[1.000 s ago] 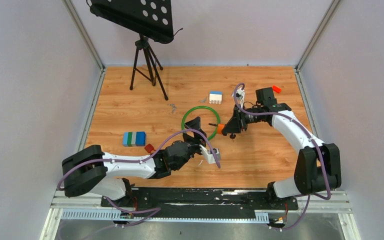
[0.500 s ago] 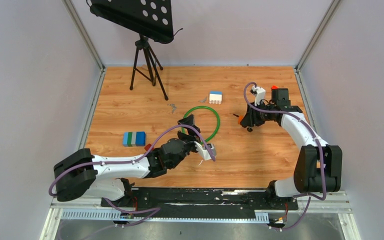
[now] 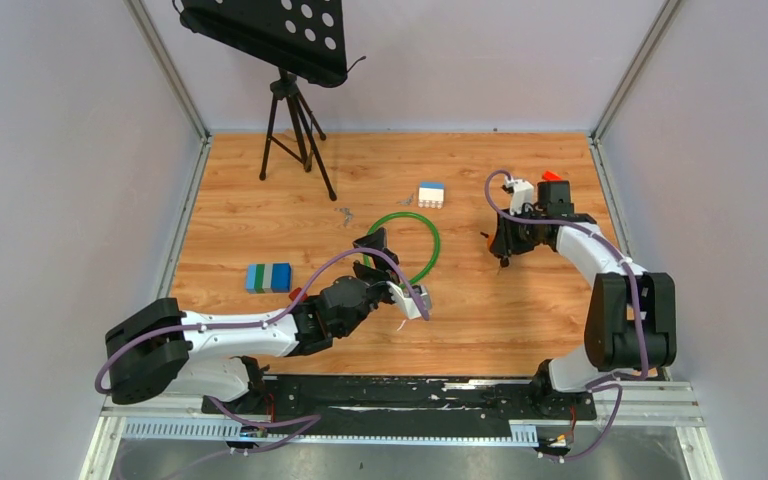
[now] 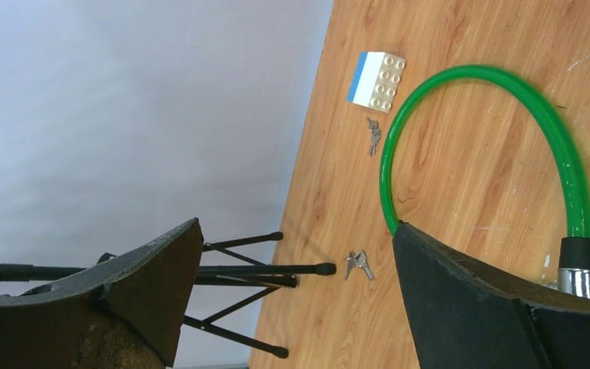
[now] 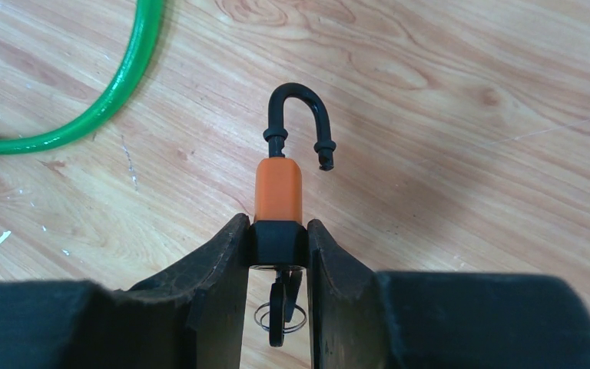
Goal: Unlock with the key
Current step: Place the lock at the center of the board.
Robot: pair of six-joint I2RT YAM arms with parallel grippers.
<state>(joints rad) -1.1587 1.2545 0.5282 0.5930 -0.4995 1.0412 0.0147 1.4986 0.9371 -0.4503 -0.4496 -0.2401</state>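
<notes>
My right gripper (image 5: 276,231) is shut on the black base of an orange padlock (image 5: 278,191). The padlock's black shackle (image 5: 299,115) is swung open, its free end out of the body. A key (image 5: 280,307) on a wire ring hangs from the padlock's underside between my fingers. In the top view the right gripper (image 3: 505,240) hovers right of the green cable loop (image 3: 427,237), apart from it. My left gripper (image 3: 397,272) stands wide open near the cable's lower end. The left wrist view shows the left gripper (image 4: 296,227) holding nothing, with the cable's metal tip (image 4: 580,280) beside one finger.
One small bunch of loose keys (image 4: 359,264) (image 4: 372,136) lies left of the cable, another behind it. A white and blue block (image 3: 431,194) sits behind it, a blue and green block (image 3: 268,277) at the left. A black tripod (image 3: 295,130) stands at the back left.
The right gripper has carried the padlock rightward, off the green cable. The left gripper has opened wide and drawn back a little to the left.
</notes>
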